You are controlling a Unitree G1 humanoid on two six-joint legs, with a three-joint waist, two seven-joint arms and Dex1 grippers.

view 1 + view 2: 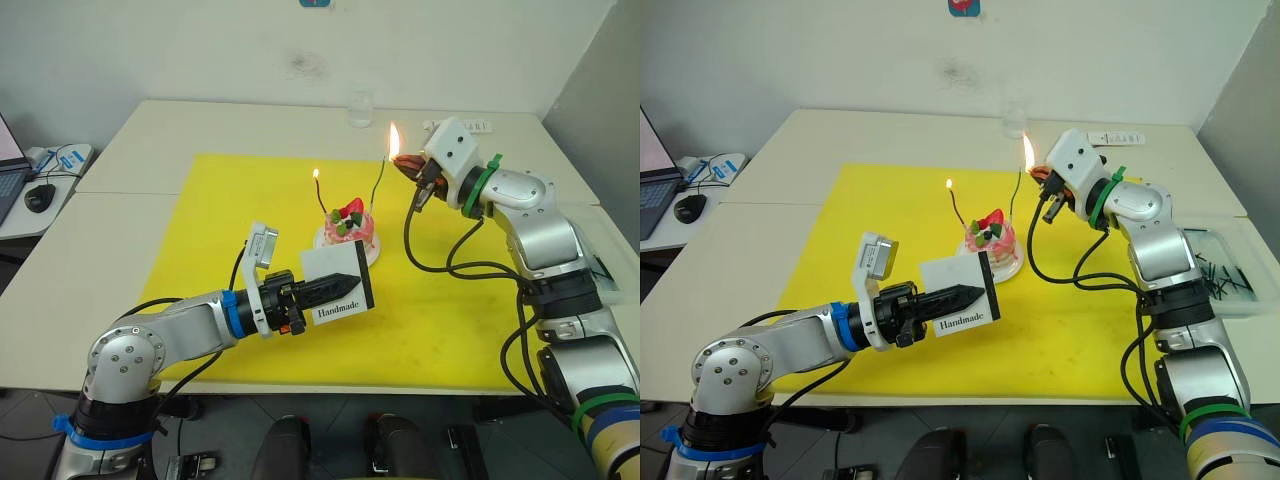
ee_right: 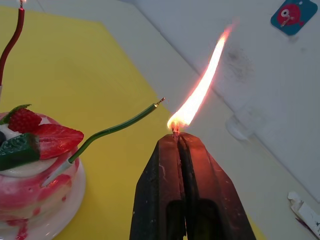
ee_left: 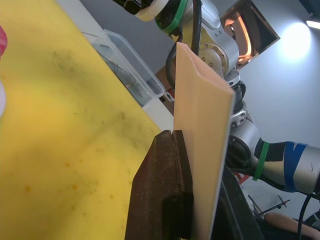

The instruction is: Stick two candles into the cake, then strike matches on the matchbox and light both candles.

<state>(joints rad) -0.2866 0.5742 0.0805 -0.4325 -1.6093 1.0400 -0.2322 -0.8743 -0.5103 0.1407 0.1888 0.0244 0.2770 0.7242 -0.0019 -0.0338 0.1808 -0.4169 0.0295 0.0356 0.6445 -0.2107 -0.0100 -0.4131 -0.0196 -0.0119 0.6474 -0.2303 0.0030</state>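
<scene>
Right tool (image 2: 176, 136) pressed together on a burning match (image 2: 175, 130), flame tall and close to the fingertips. Green candle (image 2: 117, 127) wick sits just beside the flame, unlit; red candle (image 1: 319, 192) already burns. Both stand in the cake (image 1: 349, 228) on the yellow mat (image 1: 200, 220). Advice: tip the flame onto the green wick quickly. Left tool (image 1: 335, 285) pinches the matchbox (image 1: 340, 303), held near the cake.

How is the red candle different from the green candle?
The red candle has a small flame burning on its tip; the green candle is not lit. The right end effector holds a burning match near the green candle's tip, not the red candle's. Both are thin, wavy and stuck in the cake.
</scene>
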